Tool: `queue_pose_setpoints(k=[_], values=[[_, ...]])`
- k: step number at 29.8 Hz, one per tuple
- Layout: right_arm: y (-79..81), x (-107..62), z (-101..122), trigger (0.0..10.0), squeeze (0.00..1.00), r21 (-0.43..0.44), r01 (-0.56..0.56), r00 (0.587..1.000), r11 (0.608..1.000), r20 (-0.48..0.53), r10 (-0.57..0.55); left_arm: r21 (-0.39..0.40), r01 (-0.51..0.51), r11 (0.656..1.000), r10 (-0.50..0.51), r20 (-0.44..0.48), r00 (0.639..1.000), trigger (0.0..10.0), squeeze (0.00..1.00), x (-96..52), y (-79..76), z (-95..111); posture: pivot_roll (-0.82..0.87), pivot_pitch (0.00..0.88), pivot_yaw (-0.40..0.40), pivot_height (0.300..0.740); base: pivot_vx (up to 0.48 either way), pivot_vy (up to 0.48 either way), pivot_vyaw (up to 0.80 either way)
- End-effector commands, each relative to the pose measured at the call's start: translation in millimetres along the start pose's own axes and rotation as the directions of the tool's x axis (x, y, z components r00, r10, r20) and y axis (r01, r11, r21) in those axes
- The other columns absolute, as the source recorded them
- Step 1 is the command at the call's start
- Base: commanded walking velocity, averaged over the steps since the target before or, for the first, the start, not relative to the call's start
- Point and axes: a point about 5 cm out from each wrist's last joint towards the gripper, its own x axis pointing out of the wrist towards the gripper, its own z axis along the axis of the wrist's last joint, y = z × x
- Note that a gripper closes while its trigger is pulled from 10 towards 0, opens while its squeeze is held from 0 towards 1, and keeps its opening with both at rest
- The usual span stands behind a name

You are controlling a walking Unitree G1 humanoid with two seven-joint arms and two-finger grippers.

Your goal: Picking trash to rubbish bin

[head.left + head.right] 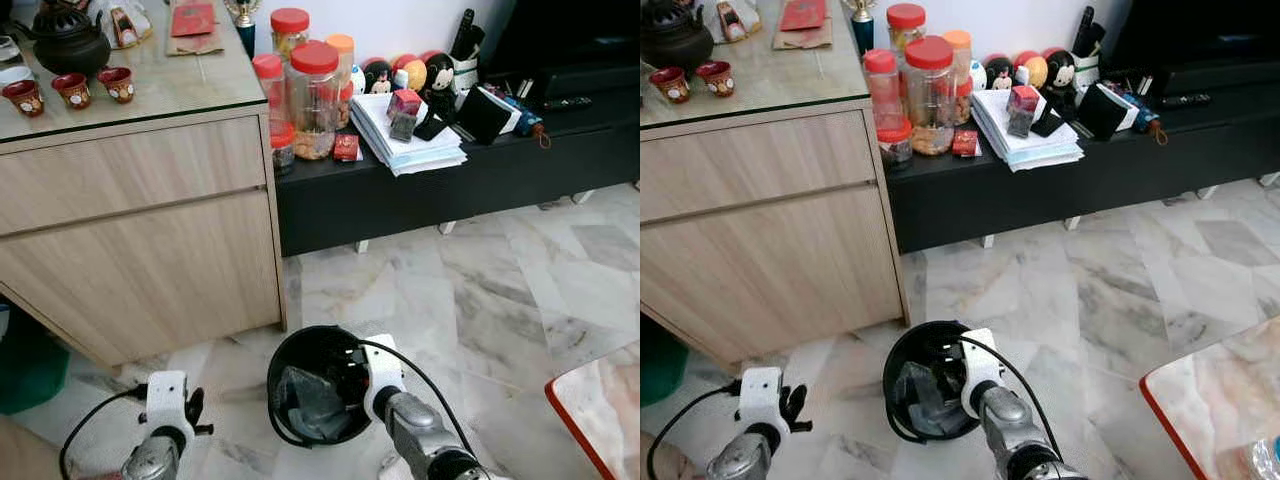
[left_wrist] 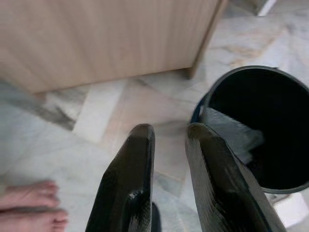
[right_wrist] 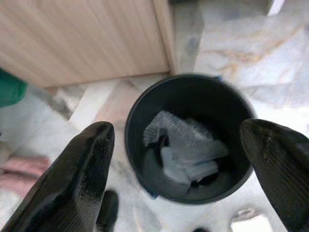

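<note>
Hanging over the bin [image 3: 188, 140], the right gripper [image 3: 178, 159] has its two black fingers spread wide and empty, one to each side of the rim. The trash [image 3: 186, 145] lies inside at the bottom: a crumpled pale sheet that looks like bubble wrap or plastic film, with a smaller white scrap beside it. I judge it very light, soft and springy, likely to slip or puff back up, so a pinch on a bunched fold would hold better than a flat edge. The bin itself looks like thin black plastic, light enough to tip if its rim is knocked.

The left gripper [image 2: 169, 164] is low beside the bin, fingers nearly together with a narrow gap, holding nothing.

Part of the bin's floor is lost in shadow, and what the dark piece under the sheet is cannot be made out. A person's bare toes [image 2: 29, 208] are cut off at the frame edge near the wooden cabinet [image 1: 140, 250].
</note>
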Motion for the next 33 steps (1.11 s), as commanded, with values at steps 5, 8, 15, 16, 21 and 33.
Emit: queue_pose_setpoints(k=[5,8,15,16,21,33], values=[[-11.8,-5.8,-9.7,10.0,0.0,0.005,0.082,0.997,0.997,0.004,-0.082,0.029,-0.108,0.994,0.109,-0.061,0.992,10.0,0.0,-12.5,16.3,-20.8,0.08,0.044,-0.045,0.74,0.0,0.0,0.0],[-15.5,-8.7,-16.2,10.0,0.0,0.022,0.106,0.994,0.994,-0.005,-0.106,0.042,-0.132,0.99,0.135,-0.09,0.987,10.0,0.0,-16.2,19.7,-27.6,0.08,0.027,-0.047,0.74,0.0,0.0,0.0],[-25.1,-17.6,-34.2,10.0,0.0,0.006,0.151,0.988,0.989,-0.041,-0.15,0.03,-0.173,0.984,0.176,-0.134,0.975,10.0,0.0,-20.3,22.3,-36.6,0.08,0.0,-0.055,0.74,0.0,0.0,0.0],[-28.1,-19.1,-35.9,10.0,0.0,0.004,0.164,0.986,0.986,-0.044,-0.164,0.032,-0.176,0.984,0.178,-0.134,0.975,10.0,0.0,-20.4,22.4,-36.7,0.08,0.0,-0.055,0.74,0.0,0.0,0.0],[-49.9,-27.1,-39.8,10.0,0.0,0.005,0.249,0.966,0.968,-0.064,-0.249,0.03,-0.181,0.983,0.184,-0.136,0.974,10.0,0.0,-19.0,22.4,-35.5,0.08,0.0,-0.059,0.74,0.0,0.0,0.0],[-56.6,-30.6,-43.7,10.0,0.0,0.043,0.276,0.959,0.96,-0.084,-0.272,0.014,-0.184,0.983,0.184,-0.154,0.971,10.0,0.0,-18.3,18.0,-37.7,0.08,0.0,-0.063,0.74,0.0,0.0,0.0]])
